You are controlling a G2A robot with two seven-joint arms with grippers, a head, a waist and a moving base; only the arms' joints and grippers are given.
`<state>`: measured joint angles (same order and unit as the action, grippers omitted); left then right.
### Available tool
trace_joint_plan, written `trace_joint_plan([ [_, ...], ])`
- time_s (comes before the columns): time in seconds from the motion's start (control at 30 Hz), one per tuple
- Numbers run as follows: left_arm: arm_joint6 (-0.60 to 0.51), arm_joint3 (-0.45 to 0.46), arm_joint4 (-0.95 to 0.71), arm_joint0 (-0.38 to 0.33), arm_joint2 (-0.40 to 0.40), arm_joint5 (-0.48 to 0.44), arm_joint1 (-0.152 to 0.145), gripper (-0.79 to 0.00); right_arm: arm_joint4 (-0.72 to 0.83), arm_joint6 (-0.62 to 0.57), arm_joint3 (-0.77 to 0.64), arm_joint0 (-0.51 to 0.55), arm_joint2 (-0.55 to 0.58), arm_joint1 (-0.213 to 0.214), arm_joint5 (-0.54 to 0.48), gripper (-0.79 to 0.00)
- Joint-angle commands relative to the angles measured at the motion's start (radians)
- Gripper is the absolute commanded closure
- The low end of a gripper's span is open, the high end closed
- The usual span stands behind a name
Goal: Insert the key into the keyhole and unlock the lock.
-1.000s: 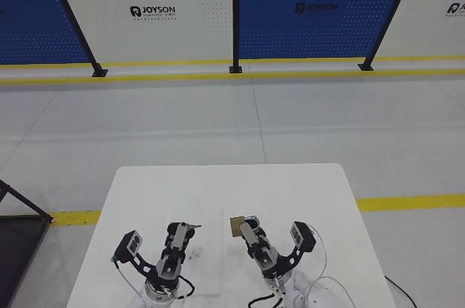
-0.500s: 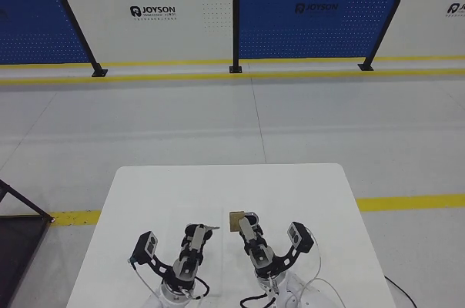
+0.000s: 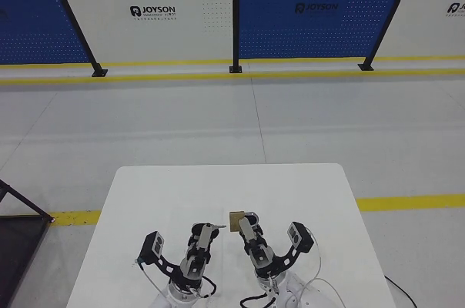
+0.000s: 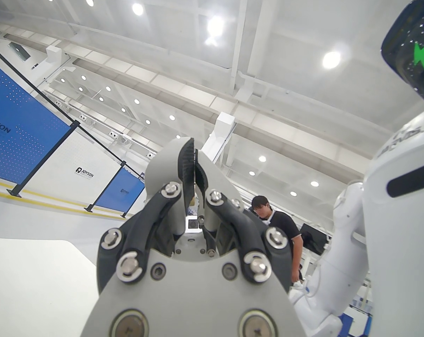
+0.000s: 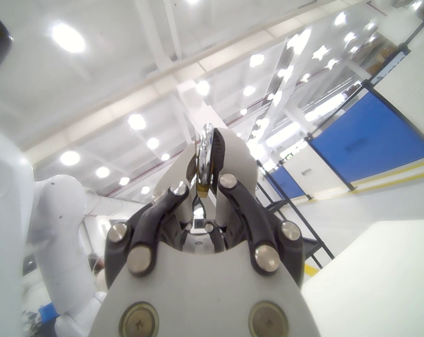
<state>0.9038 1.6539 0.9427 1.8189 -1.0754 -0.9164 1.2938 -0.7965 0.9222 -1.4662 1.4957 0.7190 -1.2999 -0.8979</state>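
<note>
Both arms are held above the front part of the white table, wrists pointing up. My right gripper is shut on a brass padlock; in the right wrist view its silver shackle stands between the pads of that gripper, with the brass body just below. My left gripper is shut on a small key that points sideways at the padlock, its tip a short gap from the brass body. In the left wrist view the left gripper's ribbed pads are pressed together and the key is hidden.
The table's far half lies bare beyond the grippers. A black rack stands on the floor off the table's left side. Thin cables trail near the right arm at the front edge.
The left arm has moved right with the key, closing most of the gap to the padlock. The right arm shifted slightly at first, then held still.
</note>
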Motion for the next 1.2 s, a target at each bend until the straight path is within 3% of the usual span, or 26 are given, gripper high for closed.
trace_joint_plan([
  [0.0,0.002,-0.003,0.005,-0.002,0.001,0.002,0.003,0.0,0.0,0.0,0.0,0.0,0.0,0.0,0.0,0.0],
  [1.17,0.03,-0.022,0.042,-0.021,0.0,0.03,0.022,0.0,0.0,0.0,0.0,0.0,0.0,0.0,0.0,0.0],
])
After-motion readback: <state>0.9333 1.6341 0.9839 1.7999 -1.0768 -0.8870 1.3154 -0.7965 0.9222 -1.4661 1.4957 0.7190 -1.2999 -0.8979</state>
